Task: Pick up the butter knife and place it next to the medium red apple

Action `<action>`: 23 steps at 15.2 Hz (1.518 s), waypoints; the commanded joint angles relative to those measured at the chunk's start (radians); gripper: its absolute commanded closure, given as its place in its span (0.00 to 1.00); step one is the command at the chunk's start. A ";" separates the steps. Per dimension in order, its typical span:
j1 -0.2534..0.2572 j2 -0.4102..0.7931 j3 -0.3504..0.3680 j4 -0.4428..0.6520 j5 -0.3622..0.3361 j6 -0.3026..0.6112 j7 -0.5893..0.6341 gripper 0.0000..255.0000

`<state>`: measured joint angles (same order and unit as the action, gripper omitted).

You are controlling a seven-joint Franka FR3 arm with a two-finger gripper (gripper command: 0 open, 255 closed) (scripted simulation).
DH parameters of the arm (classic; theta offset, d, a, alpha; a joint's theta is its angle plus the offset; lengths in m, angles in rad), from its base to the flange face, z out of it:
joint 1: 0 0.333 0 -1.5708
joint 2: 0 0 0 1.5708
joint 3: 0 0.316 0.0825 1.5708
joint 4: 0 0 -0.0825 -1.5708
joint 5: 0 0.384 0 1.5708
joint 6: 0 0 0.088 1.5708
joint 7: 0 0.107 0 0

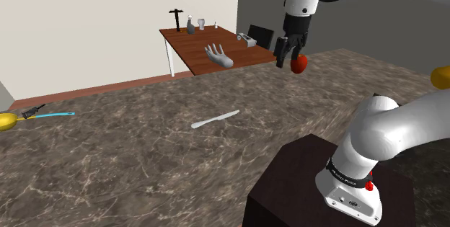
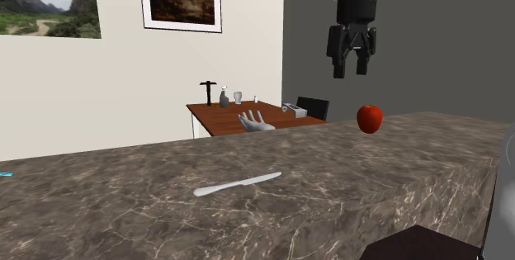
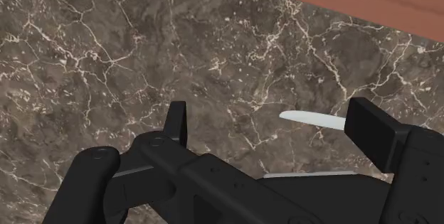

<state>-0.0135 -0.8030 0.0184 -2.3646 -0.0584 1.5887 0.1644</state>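
**A:** Gripper (image 2: 350, 68): hanging high over the marble counter (image 2: 99, 192), its fingers standing wide apart and holding nothing.

**B:** What is the shoulder view adding?

**A:** There the gripper is covering part of the red apple (image 1: 300, 64). In the second exterior view the apple is sitting on the counter well below it, apart.

**B:** And the butter knife (image 1: 215, 120)?

**A:** It is lying flat mid-counter, well to the shoulder view's left of the apple. In the wrist view its pale blade tip is showing near one finger.

**B:** Surroundings, left to right?

**A:** A yellow object (image 1: 6, 121) is lying at the counter's edge. A wooden table (image 1: 189, 51) is standing beyond, bearing a grey hand model (image 1: 218, 55).
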 commanded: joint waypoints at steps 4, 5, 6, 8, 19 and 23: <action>0.044 0.055 -0.037 -0.044 -0.007 0.122 -0.119 0.00; 0.060 0.076 -0.049 -0.056 -0.008 0.162 -0.159 0.00; 0.075 0.098 -0.061 -0.066 -0.009 0.202 -0.199 0.00; 0.107 0.147 -0.083 -0.082 -0.007 0.279 -0.279 0.00; 0.298 0.464 -0.183 -0.083 0.080 0.651 -0.752 0.00; 0.370 0.585 -0.202 -0.056 0.151 0.752 -0.944 0.00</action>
<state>0.3377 -0.2464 -0.1793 -2.4234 0.0732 2.3129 -0.7249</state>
